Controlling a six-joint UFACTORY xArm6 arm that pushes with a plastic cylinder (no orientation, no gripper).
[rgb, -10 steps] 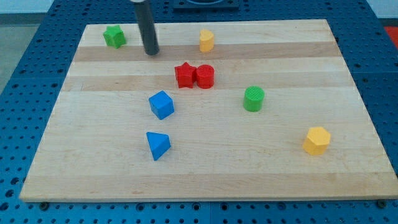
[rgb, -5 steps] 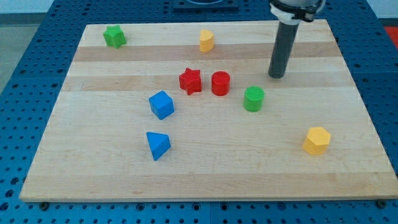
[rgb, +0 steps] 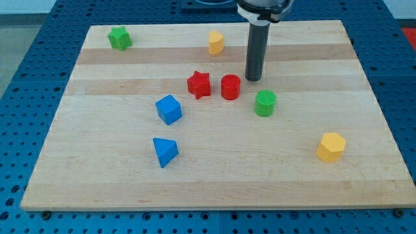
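Dark, smooth rod stands near-upright — my tip (rgb: 253, 78) bare, touching nothing, just beside the red ridged cylinder block (rgb: 230, 87) on pale wooden board (rgb: 97, 169).

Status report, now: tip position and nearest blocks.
My tip down on the board, just right of and above the red cylinder, a small gap between. Green cylinder below it. Red star left of the red cylinder, apart.

Straight dark rod (rgb: 254, 49) (pale collar above).

Pale wooden board (rgb: 364, 78) under eight scattered coloured blocks.
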